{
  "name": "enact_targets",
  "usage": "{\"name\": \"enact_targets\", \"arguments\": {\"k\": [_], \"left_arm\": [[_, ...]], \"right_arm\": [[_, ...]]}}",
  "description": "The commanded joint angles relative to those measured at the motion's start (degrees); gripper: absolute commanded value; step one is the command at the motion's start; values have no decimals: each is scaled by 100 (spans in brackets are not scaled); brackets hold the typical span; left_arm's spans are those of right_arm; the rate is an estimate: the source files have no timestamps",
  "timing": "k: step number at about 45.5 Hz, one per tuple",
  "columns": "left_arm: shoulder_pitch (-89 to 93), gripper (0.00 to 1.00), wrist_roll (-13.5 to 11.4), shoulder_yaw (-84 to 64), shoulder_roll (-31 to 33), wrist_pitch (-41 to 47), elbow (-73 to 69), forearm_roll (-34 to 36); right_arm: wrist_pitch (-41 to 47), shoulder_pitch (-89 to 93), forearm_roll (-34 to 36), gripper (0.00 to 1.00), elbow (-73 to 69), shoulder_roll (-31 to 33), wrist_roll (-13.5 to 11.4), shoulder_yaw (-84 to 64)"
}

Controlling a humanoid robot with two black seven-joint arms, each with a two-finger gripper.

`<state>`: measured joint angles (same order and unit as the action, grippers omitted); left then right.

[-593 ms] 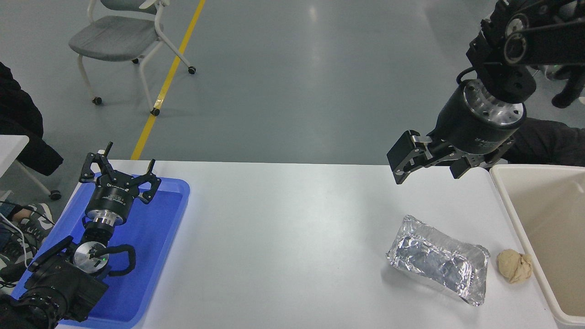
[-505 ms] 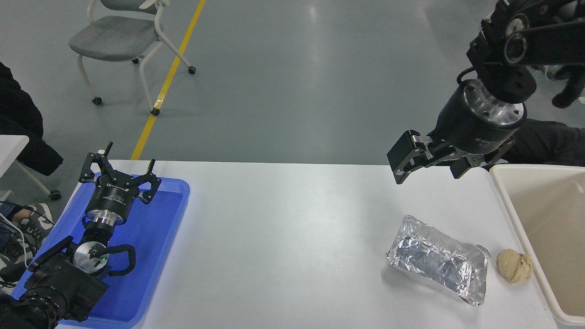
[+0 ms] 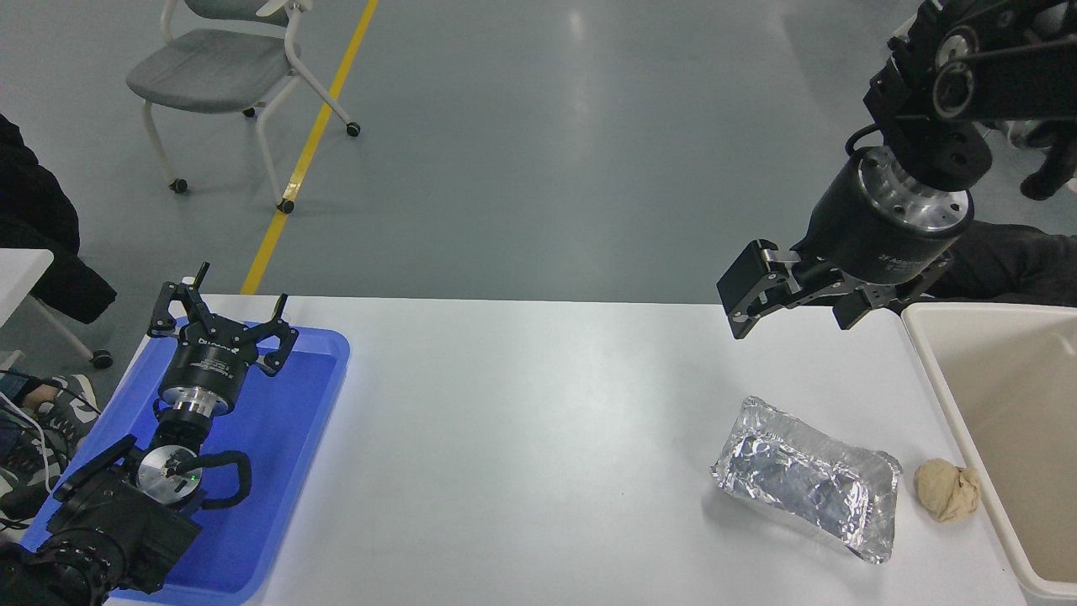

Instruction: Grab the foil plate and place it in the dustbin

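Your right gripper (image 3: 791, 301) hangs empty w/ fingers spread wide, above and beyond the plate (image 3: 808, 480), which sits on the table (image 3: 538, 421) near the bin (image 3: 993, 404), so drop straight down and pinch the rim, not the lump (image 3: 947, 489).

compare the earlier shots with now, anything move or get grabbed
Only the right gripper moved: it drifted slightly right and down, open, above the table's far edge and holding nothing. The foil plate, the tan lump beside it, the dustbin and the left gripper, parked open over the blue tray, stayed put.
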<state>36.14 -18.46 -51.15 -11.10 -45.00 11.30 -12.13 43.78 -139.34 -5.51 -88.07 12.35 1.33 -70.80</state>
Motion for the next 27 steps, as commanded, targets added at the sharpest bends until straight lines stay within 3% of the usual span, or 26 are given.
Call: {"name": "enact_targets", "arguments": {"k": [1, 21, 27], "left_arm": [[-1, 100, 0, 0, 3, 0, -14, 0], [7, 100, 0, 0, 3, 0, 4, 0], [7, 100, 0, 0, 3, 0, 4, 0]], "right_arm": [[-116, 320, -239, 100, 10, 267, -1, 48], [-766, 2691, -2893, 100, 273, 2860, -10, 1084], [-1091, 3553, -3360, 100, 352, 3405, -106, 1595]]}}
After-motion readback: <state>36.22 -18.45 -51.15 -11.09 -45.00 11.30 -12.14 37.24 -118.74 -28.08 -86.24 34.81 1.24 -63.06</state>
